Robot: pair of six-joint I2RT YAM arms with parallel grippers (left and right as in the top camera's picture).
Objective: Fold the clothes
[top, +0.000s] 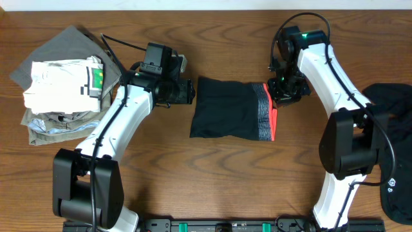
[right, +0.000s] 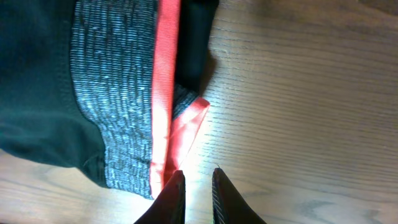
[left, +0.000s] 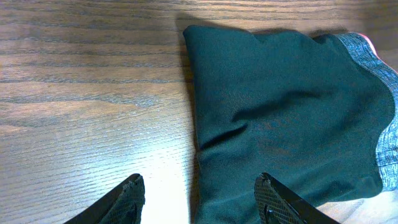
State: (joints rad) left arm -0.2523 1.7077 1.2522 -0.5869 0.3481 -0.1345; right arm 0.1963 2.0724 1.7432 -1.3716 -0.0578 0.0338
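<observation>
– Left gripper (left: pixel 199 186), entry one: fingers partly open. We log one fingertip over bare table (left: pixel 81 93) and the other over cloth, with neither pinching anything.
– Agreed. Entry two, right gripper (right: pixel 196 186): fingers drawn almost together, with only a thin slit of wood showing between them. We see no cloth in that slit.
– Entry three, the black garment (top: pixel 225 109). Where do we place it?
– Flat on the table, midway between the two arms. Its long axis runs from the left arm's side to the right arm's side, slightly skewed to the table edge.
– Which end points where?
– The grey waistband (top: pixel 262 113) with its coral trim (top: pixel 274 122) faces the right arm, and the plain dark end faces the left arm. Each gripper sits just beside its end's corner, the one farther from the arm bases.
– From the right wrist view we note the coral trim turned out in a small flap towards the corner nearer the arm bases, close to the fingertips.
– Other stock?
– A pile of clothes (top: pixel 61 84) well off on the left arm's side, and a dark garment (top: pixel 396 109) at the right edge, partly out of frame.
</observation>
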